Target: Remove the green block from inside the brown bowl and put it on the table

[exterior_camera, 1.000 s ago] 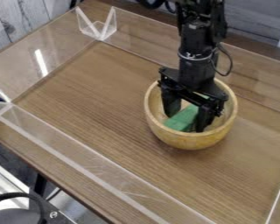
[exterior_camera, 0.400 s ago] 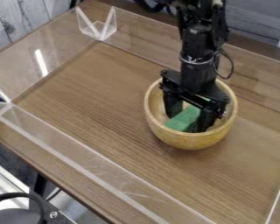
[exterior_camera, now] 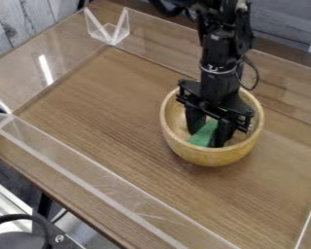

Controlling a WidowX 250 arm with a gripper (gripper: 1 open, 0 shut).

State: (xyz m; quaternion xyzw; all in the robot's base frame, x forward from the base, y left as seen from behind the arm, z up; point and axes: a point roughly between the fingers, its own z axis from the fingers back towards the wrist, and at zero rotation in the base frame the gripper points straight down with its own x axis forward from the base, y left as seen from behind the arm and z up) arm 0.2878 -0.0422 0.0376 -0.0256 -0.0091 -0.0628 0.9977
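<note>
The block [exterior_camera: 204, 133] lies in the bowl [exterior_camera: 175, 143], with the fingers [exterior_camera: 206, 124] down around it; whether they are clamped on it I cannot tell. A shallow or one-sided grip could let it slip out on the lift. Low fingers could also catch the rim and drag the bowl across the worktop [exterior_camera: 100, 107].

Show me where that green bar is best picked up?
Probably across its narrow width, mid-length, from above: the green block is elongated and lies inside the brown bowl, whose raised wall surrounds it and hinders a sideways approach.
</note>
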